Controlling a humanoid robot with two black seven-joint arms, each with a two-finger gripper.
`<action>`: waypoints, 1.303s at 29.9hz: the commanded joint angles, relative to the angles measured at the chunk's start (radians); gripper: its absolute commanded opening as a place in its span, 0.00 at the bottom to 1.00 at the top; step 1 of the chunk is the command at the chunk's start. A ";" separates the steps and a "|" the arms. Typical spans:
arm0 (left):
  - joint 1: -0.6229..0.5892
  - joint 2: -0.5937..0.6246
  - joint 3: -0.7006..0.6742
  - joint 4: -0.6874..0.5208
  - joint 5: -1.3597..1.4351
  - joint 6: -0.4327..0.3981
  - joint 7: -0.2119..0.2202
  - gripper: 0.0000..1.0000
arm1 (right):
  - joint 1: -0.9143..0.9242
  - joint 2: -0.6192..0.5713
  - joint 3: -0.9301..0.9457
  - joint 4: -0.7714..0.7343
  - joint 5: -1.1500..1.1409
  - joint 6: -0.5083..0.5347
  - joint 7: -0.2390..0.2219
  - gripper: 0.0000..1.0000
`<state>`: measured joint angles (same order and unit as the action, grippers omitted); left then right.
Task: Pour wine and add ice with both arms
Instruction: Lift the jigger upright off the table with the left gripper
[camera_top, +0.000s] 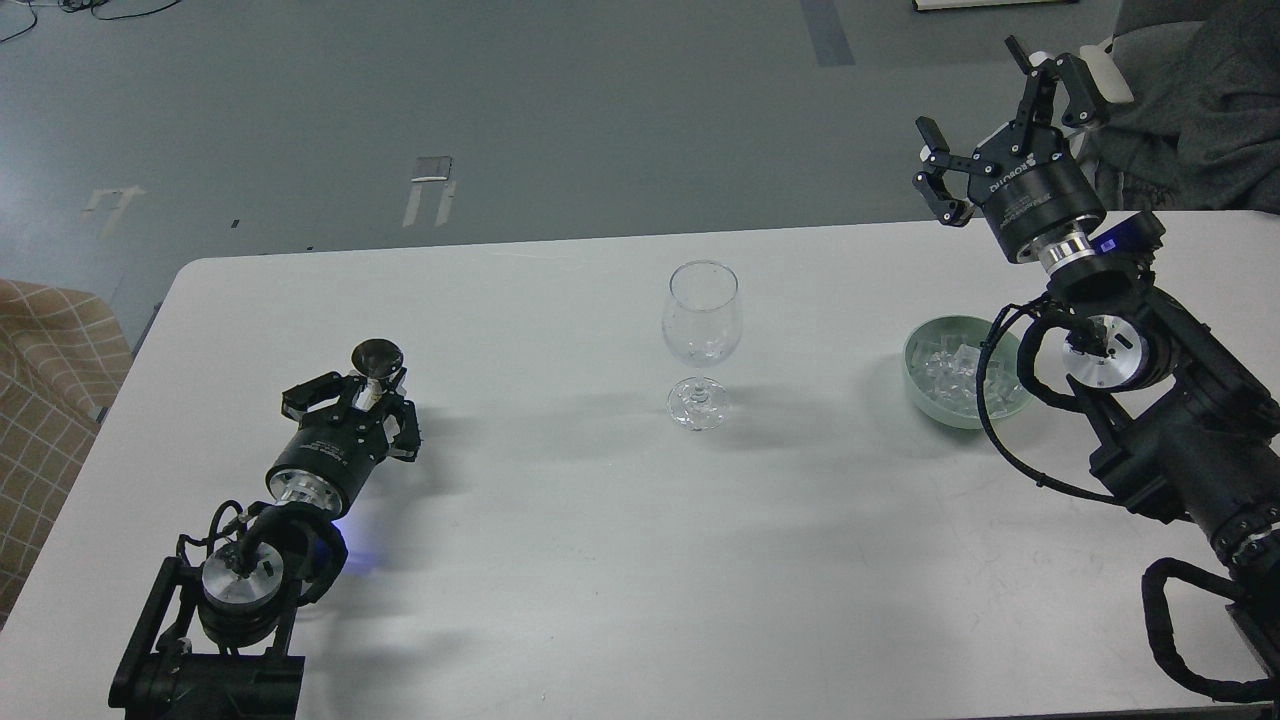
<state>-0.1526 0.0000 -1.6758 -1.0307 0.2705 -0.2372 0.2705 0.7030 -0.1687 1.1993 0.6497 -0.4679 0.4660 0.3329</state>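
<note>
A small steel jigger (377, 358) stands at the table's left. My left gripper (362, 398) has its fingers closed in around the jigger's narrow waist. The wine is not visible; I cannot see into the jigger. An empty clear wine glass (702, 322) stands upright at the table's middle. The ice (945, 368) is a heap of clear cubes in a pale green bowl (922, 395) at the right. My right gripper (988, 120) is open and empty, raised above the table's far right edge, beyond the bowl.
The white table (600, 560) has its far edge just behind the glass. My right arm (1150, 420) and its cable loop are raised above the table, overlapping the bowl's right side in view. A dark grey chair (1200, 110) stands behind the right gripper. A checked cloth (40, 380) lies left of the table.
</note>
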 joint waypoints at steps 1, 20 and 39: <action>-0.001 0.000 -0.004 0.001 -0.002 -0.002 -0.002 0.00 | 0.000 0.000 0.000 0.001 0.000 0.000 0.000 1.00; -0.030 0.000 0.001 -0.048 -0.057 0.029 -0.030 0.00 | -0.005 0.009 -0.001 -0.001 0.000 0.000 0.000 1.00; -0.111 0.000 0.125 -0.175 -0.059 0.142 -0.030 0.00 | -0.008 0.009 -0.001 0.001 0.000 0.000 -0.002 1.00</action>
<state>-0.2625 0.0000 -1.5620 -1.1797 0.2131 -0.1114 0.2408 0.6963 -0.1594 1.1982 0.6494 -0.4679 0.4664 0.3329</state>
